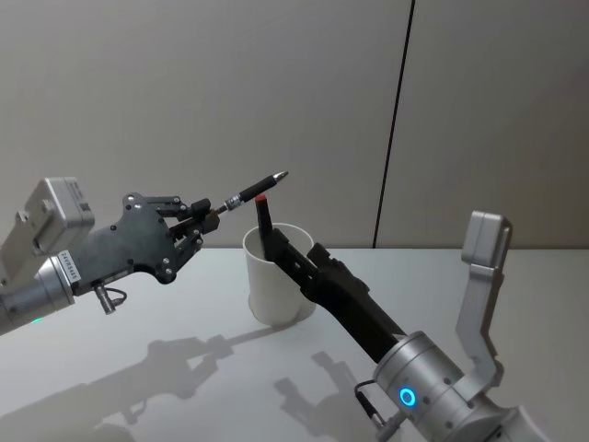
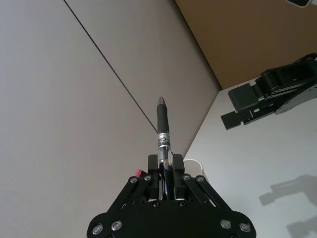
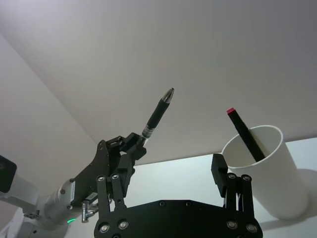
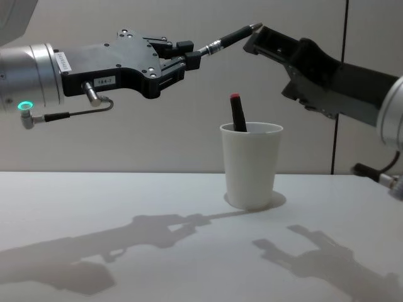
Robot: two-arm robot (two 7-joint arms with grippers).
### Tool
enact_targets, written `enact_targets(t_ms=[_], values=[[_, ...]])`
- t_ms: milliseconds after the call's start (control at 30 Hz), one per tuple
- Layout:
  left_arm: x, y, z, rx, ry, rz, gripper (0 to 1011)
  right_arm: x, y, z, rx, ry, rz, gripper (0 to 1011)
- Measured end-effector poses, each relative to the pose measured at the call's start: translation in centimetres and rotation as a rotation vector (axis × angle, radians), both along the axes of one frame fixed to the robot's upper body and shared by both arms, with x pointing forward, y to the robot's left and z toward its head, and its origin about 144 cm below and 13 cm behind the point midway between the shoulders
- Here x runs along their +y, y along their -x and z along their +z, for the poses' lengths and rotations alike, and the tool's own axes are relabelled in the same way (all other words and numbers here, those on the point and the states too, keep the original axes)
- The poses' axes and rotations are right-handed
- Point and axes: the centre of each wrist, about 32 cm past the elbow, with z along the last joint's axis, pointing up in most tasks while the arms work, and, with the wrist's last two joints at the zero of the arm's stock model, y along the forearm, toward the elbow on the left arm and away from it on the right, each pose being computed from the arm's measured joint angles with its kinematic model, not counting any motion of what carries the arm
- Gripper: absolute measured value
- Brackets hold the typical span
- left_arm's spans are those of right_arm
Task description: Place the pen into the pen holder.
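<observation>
Right now my left claw (image 1: 204, 216) is clenched on the pen (image 1: 248, 193), gripping it by its back end, the clear part of the barrel pinched between the fingers. The claw hangs high above the counter (image 1: 138, 331), over its left half. From the fingers the pen slants up and toward the right side, black grip and metal tip leading. In the chest view the left claw (image 4: 189, 60) sits well above the rim of the pen holder (image 4: 250, 167), and the pen (image 4: 227, 38) slants up to the right, its tip ending just beside a finger of the right claw (image 4: 271, 47). I cannot tell from there whether they touch, but the right wrist view shows the pen (image 3: 157, 115) clearly apart from that claw's own fingers.

My right claw (image 1: 294, 262) is released, its fingers spread wide and nothing between them. It reaches in from the counter's near right corner and is raised off the surface, beside and above the holder.

The pen holder (image 1: 271, 285) is a plain white paper cup standing upright on the counter, toward the far edge and roughly midway along it. A second pen, black with a red end (image 4: 237, 113), already leans inside it, poking up past the rolled rim. The pen I am holding is outside the cup, up and to its left.
</observation>
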Motion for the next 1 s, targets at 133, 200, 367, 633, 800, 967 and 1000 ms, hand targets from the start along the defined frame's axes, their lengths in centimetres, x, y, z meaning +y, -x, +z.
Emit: enact_targets(t_ms=[133,200,367,633,800,967,1000], values=[[0.0,0.0,0.0,0.0,0.0,0.0,174,0.7,-0.2,0.1,0.025,-0.034,0.01,1001],[0.0,0.0,0.0,0.0,0.0,0.0,174,0.9,-0.3,0.1,0.033,-0.044,0.013,1001],[0.0,0.0,0.0,0.0,0.0,0.0,174,1.7,-0.6,0.2,0.057,-0.079,0.022,1001],[0.0,0.0,0.0,0.0,0.0,0.0,174,2.8,-0.9,0.3,0.074,-0.111,0.032,1001],[0.0,0.0,0.0,0.001,0.0,0.0,174,3.2,-1.0,0.4,0.079,-0.125,0.036,1001],[0.0,-0.1,-0.1,0.006,0.0,-0.011,174,3.5,-1.1,0.4,0.083,-0.134,0.037,1001],[0.0,-0.1,-0.1,0.006,0.0,-0.011,174,3.5,-1.1,0.4,0.083,-0.134,0.037,1001]])
